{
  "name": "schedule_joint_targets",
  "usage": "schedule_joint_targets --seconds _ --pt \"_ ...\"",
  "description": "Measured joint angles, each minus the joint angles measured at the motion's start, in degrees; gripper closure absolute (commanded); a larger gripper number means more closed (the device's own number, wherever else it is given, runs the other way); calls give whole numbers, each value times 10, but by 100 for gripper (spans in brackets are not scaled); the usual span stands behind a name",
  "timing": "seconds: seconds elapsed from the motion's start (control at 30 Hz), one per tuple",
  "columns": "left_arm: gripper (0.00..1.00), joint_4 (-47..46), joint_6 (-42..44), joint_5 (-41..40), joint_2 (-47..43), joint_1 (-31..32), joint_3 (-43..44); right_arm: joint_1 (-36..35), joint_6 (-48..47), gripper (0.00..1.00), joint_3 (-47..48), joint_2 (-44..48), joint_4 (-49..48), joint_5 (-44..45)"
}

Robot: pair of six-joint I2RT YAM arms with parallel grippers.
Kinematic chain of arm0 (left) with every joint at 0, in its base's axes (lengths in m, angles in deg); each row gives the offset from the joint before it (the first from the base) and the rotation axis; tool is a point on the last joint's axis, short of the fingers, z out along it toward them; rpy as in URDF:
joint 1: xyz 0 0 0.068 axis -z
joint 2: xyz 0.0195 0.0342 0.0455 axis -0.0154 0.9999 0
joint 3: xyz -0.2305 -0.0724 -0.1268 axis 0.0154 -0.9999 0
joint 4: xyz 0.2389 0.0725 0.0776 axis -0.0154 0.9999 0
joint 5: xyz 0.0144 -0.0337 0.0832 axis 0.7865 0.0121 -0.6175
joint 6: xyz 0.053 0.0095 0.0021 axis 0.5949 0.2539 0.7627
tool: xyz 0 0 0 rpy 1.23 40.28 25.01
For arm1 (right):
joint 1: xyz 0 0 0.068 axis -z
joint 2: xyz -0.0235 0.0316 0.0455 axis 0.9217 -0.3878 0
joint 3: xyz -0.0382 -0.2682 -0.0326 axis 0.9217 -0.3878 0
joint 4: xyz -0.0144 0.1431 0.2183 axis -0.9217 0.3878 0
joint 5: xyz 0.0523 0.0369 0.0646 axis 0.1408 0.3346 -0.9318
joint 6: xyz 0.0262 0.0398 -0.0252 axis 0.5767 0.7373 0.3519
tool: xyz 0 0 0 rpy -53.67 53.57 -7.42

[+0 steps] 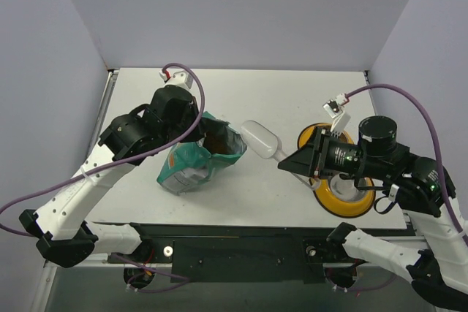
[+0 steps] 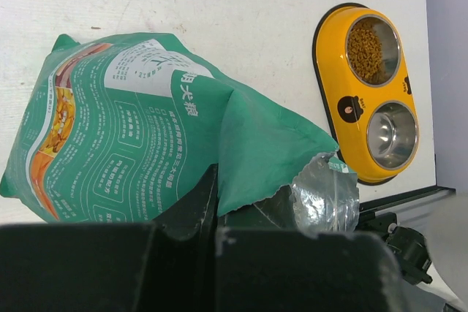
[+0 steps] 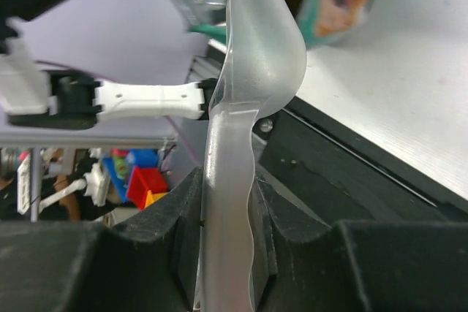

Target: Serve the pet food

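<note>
The golden-brown pet food fills the far cup of the yellow double bowl; the near steel cup holds none. My left gripper is shut on the torn top edge of the teal-green bag and holds its mouth open; in the top view the left gripper is at the back of the bag. My right gripper is shut on the handle of the clear scoop. In the top view the scoop hangs just right of the bag's mouth, and no kibble shows in it.
The yellow bowl stands at the front right, partly under my right arm. The bag lies tilted at the centre left. The table's black front rail runs along the near edge. Grey walls close in the back and both sides.
</note>
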Motion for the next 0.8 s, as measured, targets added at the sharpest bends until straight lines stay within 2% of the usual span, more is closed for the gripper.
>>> schedule_joint_targets --seconds 0.23,0.57,0.8 --pt "100 -1 -5 11 5 0 1 -58 15 100 105 -94 -18 -22" --pt "100 -1 -43 7 7 7 1 -73 14 100 104 -237 11 -7" --pt "100 -8 -64 6 50 56 10 -74 -16 100 143 -285 82 26"
